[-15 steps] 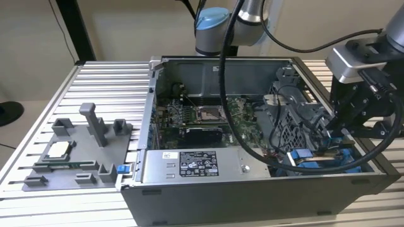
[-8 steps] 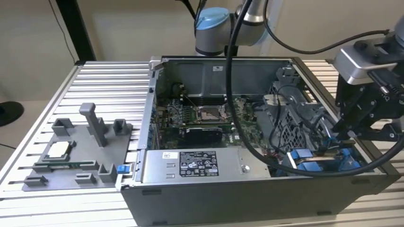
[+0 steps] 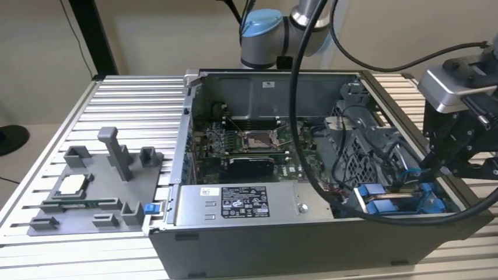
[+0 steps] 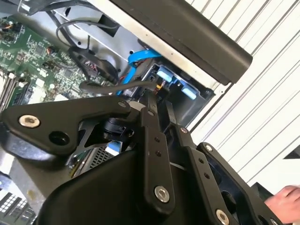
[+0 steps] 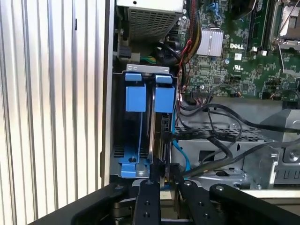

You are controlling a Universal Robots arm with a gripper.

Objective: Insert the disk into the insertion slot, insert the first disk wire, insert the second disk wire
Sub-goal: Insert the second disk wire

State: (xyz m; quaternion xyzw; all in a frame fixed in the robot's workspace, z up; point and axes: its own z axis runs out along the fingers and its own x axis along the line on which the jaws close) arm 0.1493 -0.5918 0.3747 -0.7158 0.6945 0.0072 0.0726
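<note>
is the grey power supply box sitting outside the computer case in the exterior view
No, the power supply box sits inside the open computer case, along the case's near wall beside the motherboard.

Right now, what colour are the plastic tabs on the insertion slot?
Bright blue. The tabs on the insertion slot show best in the first wrist view.

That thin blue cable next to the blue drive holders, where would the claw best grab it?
Probably at the end nearest the claw, coming straight down from the open top of the case. The blue cable is thin and curves between the blue drive holders and a tangle of black wires, so sideways approaches look blocked.
</note>
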